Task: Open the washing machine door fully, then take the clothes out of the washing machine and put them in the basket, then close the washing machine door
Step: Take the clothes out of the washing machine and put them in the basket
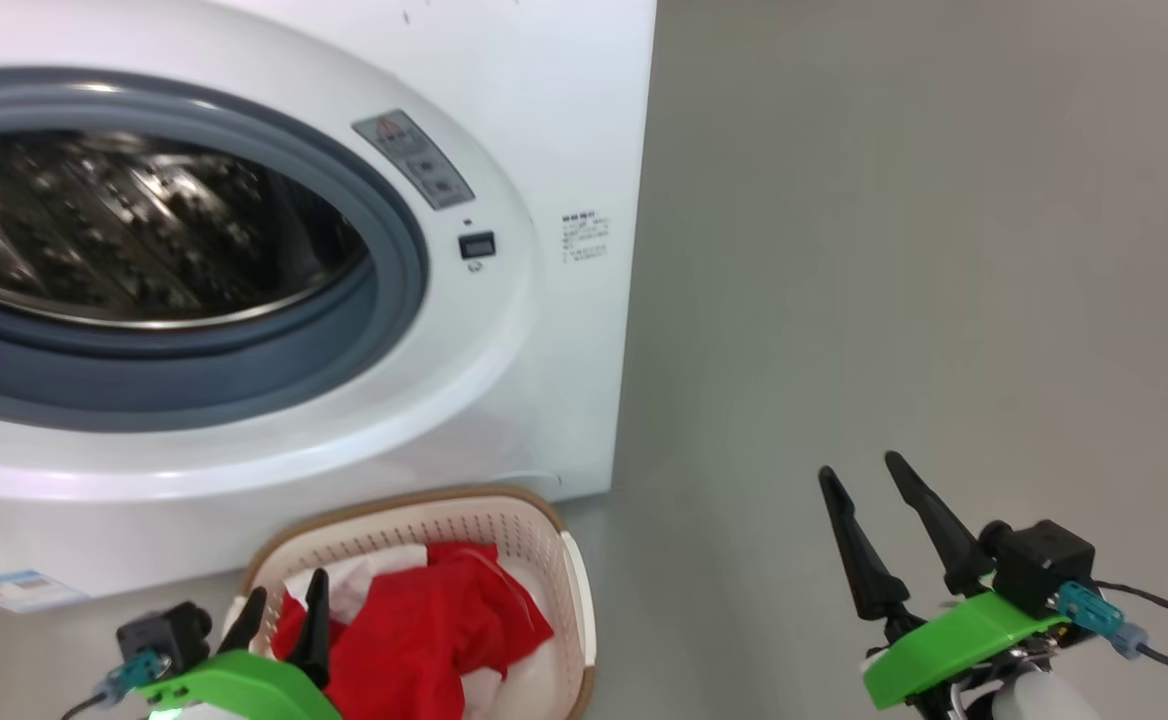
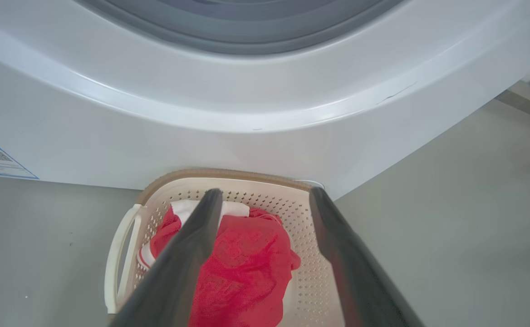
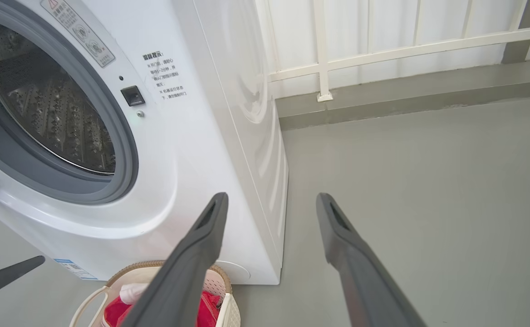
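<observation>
clothes (image 1: 424,620) lie in the basket (image 1: 556,525), just in front of the washing machine (image 1: 564,120). its drum (image 1: 144,230) looks bare, so i think only shutting the door is left. left gripper (image 1: 289,585) over the basket and right gripper (image 1: 859,465) off to the side both gape wide, holding nothing. the drum's bottom is hidden.

The white front-loading washing machine (image 1: 544,130) stands on the grey floor (image 1: 894,300) with its round mouth uncovered, a grey rubber ring (image 1: 399,270) framing the perforated steel drum (image 1: 144,230). The basket (image 1: 504,535), cream perforated plastic with a brown rim, sits upright on the floor just in front of the machine's lower front, near its corner. The clothes (image 1: 424,620), bright red fabric with white parts, lie crumpled inside it
</observation>
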